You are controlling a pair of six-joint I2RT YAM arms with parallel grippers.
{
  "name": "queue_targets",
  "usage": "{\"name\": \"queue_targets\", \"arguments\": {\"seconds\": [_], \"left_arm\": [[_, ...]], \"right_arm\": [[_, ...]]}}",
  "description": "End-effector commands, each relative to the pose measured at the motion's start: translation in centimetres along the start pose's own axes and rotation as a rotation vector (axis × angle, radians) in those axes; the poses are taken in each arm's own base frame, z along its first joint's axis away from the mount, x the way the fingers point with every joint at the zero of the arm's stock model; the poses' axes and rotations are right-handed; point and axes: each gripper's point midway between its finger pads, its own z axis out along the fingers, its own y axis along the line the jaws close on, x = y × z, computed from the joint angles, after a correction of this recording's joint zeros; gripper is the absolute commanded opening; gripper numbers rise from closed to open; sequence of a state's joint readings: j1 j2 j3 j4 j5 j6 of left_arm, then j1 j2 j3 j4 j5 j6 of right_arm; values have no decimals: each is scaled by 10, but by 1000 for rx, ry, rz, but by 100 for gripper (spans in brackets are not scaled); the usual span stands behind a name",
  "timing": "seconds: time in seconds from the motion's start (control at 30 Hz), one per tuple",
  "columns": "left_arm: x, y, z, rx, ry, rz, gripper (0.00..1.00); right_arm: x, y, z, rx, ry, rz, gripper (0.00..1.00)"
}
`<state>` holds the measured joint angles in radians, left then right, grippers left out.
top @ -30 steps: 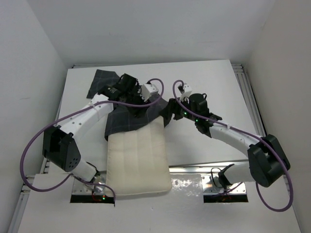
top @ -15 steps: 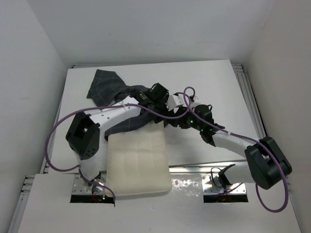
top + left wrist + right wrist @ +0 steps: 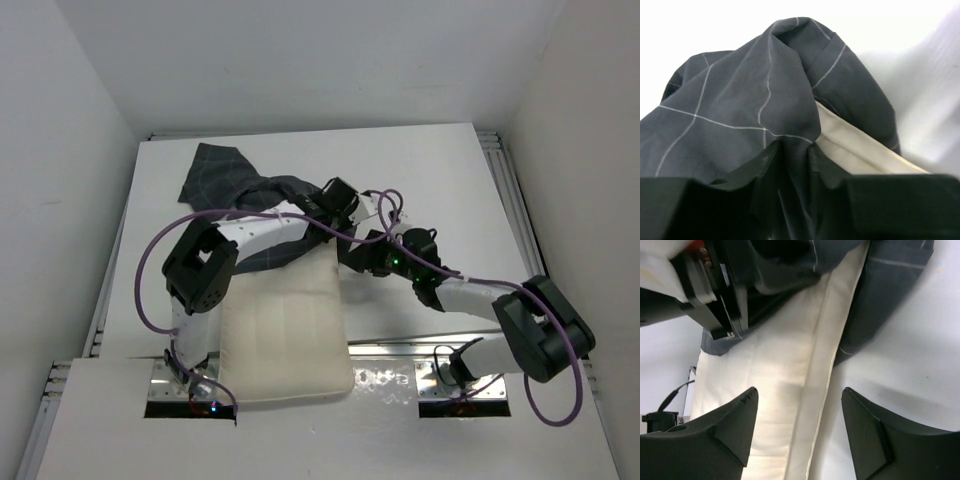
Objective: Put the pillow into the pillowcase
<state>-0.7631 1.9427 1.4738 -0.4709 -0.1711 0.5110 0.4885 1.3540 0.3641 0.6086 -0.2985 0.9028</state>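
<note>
left fingers [image 3: 760, 167] pinch pillowcase [image 3: 740, 100] bunched over pillow [image 3: 790, 365]; right fingers [image 3: 730, 425] spread above.

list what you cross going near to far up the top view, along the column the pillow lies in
pillow → pillowcase → bare strip of the table at the far edge. The arms overlap the pillowcase, so they are left out.

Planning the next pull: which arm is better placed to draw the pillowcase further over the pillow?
Left, probably: the left gripper pinches the pillowcase beside the pillow; the right gripper hangs open above the pillow, holding nothing.
</note>
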Motion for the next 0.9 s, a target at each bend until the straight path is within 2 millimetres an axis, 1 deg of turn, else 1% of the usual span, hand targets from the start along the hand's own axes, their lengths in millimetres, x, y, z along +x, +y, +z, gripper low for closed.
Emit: {"name": "queue_targets", "arguments": {"seconds": [0.0, 0.03, 0.07, 0.1, 0.13, 0.17, 0.2, 0.23, 0.27, 0.3, 0.33, 0.37, 0.4, 0.43, 0.47, 0.5, 0.53, 0.6, 0.63, 0.7, 0.73, 0.77, 0.8, 0.83, 0.87], "left_arm": [[-19, 22, 0, -88, -45, -15, 23], [-20, 21, 0, -82, -47, -19, 19], [-23, 19, -3, -68, -54, -34, 13], [-26, 19, -5, -59, -57, -44, 0], [-32, 19, -9, -49, -73, -59, 0], [-42, 21, -16, -37, -93, -80, 0], [-51, 20, -23, -12, -124, -93, 0], [-58, 21, -29, -4, -147, -105, 0], [-70, 25, -38, 0, -176, -125, 0], [-76, 23, -43, 22, -196, -130, 0], [-82, 24, -47, 28, -210, -138, 0], [-89, 26, -54, 33, -226, -151, 0], [-93, 26, -57, 44, -237, -157, 0], [-95, 27, -60, 46, -245, -171, 0], [-101, 29, -64, 49, -263, -179, 0], [-103, 31, -65, 50, -272, -187, 0], [-108, 36, -70, 43, -286, -194, 0], [-111, 41, -71, 36, -292, -211, 0], [-114, 51, -75, 24, -308, -230, 0], [-120, 51, -80, 73, -340, -248, 0], [-123, 55, -85, 89, -353, -267, 0], [-129, 52, -90, 124, -376, -266, 0], [-131, 53, -95, 136, -386, -267, 0], [-138, 57, -104, 135, -405, -253, 0], [-142, 58, -109, 142, -417, -245, 0]], "right_arm": [[-2, 18, 9, -100, 2, 9, 68], [-1, 17, 11, -103, 11, 18, 68], [-4, 20, 16, -108, 10, 34, 68], [-5, 18, 20, -100, 10, 48, 68], [-1, 12, 26, -81, 26, 68, 68], [-1, 12, 31, -81, 30, 81, 67], [-6, 18, 38, -96, 23, 75, 66], [1, 10, 46, -74, 45, 90, 64], [3, 10, 51, -73, 52, 95, 62], [-1, 14, 59, -78, 53, 98, 59], [5, 16, 63, -87, 75, 106, 55], [11, 15, 69, -92, 103, 129, 43], [5, 28, 74, -148, 94, 119, 37], [10, 36, 75, -189, 123, 122, 29], [11, 39, 78, -205, 127, 133, 12], [11, 45, 78, -233, 119, 119, 4], [10, 46, 77, -233, 106, 106, 0], [8, 48, 68, -234, 82, 70, 0], [7, 48, 66, -234, 69, 26, 0], [3, 57, 56, -241, 45, -37, 0], [2, 61, 53, -250, 41, -78, 0], [-2, 70, 48, -262, 30, -159, 0], [3, 80, 46, -283, 42, -210, 0], [4, 86, 44, -298, 41, -304, 0], [10, 100, 40, -322, 66, -352, 0]]}}
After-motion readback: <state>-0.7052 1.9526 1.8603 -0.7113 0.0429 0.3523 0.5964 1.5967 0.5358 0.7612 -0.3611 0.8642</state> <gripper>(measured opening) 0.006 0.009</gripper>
